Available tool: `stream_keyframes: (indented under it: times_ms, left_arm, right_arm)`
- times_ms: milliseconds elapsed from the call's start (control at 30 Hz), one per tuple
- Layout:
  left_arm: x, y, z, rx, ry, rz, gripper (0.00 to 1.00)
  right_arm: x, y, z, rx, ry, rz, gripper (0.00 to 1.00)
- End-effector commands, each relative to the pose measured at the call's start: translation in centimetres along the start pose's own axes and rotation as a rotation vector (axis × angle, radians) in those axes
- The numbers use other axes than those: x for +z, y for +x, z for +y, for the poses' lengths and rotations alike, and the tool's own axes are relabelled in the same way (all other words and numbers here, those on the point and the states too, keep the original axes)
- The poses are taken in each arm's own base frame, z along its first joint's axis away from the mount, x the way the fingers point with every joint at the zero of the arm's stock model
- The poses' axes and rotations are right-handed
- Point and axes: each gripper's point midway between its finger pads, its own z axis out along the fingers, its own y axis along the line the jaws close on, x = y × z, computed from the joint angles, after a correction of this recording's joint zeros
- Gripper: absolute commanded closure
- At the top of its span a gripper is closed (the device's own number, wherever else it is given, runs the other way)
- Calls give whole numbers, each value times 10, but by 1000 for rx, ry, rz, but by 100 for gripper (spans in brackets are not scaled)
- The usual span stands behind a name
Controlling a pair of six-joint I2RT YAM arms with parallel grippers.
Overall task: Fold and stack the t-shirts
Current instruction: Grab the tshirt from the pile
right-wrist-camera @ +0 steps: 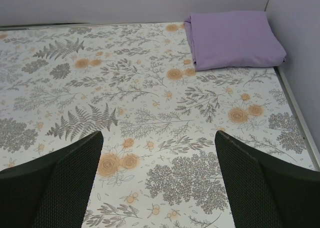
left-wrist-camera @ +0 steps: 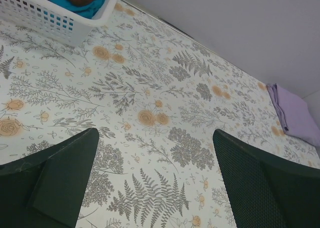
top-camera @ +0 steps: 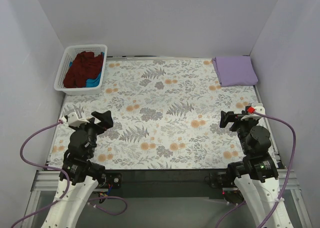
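Observation:
A lavender t-shirt (top-camera: 235,70) lies folded at the table's far right corner, also seen in the right wrist view (right-wrist-camera: 232,38) and at the edge of the left wrist view (left-wrist-camera: 297,113). A crumpled maroon t-shirt (top-camera: 82,68) fills the white basket (top-camera: 68,63) at the far left, with a teal t-shirt (top-camera: 93,81) showing beneath it. The basket (left-wrist-camera: 50,18) and the teal t-shirt (left-wrist-camera: 75,3) appear in the left wrist view too. My left gripper (top-camera: 100,119) hovers open near the front left with nothing between its fingers. My right gripper (top-camera: 231,119) is open and empty at the front right.
A floral-print cloth (top-camera: 160,113) covers the table. Grey walls close in the back and both sides. Purple cables (top-camera: 30,148) loop beside each arm at the near edge.

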Motion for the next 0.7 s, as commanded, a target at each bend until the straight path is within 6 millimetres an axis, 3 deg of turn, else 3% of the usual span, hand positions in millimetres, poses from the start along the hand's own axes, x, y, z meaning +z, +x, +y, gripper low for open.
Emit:
stream_keyframes:
  times_ms: [0,200,400,500,533,567,600,633,667]
  left_arm:
    - [5,0,2,7,-25,7,2]
    - [31,22,0,-6,-82,111,2]
    - [82,38,-19,39,-143,264,3]
    - [121,20,-33,100,-191,248,5]
    - [138,27,-26,135,-243,270,6]
    - [154,-2,-36,145,-260,205,7]
    - [167,-12,-30,148,-291,190,7]
    - [184,-4,-21,164,-329,218,7]
    - [200,-30,-32,142,-322,167,7]
  right_arm:
    - [-1,-14,1,-3,-2,-73,2]
    - [0,-11,8,0,-31,-70,2]
    - [-2,-10,17,-9,-73,-73,2]
    - [-3,-10,20,-9,-89,-77,2]
    - [-4,-10,21,-12,-94,-82,2]
    - [-5,-11,22,-12,-100,-89,2]
    - [-6,-12,23,-13,-107,-91,2]
    - [-6,-13,24,-15,-110,-97,2]
    - [-6,-12,24,-14,-112,-100,2]
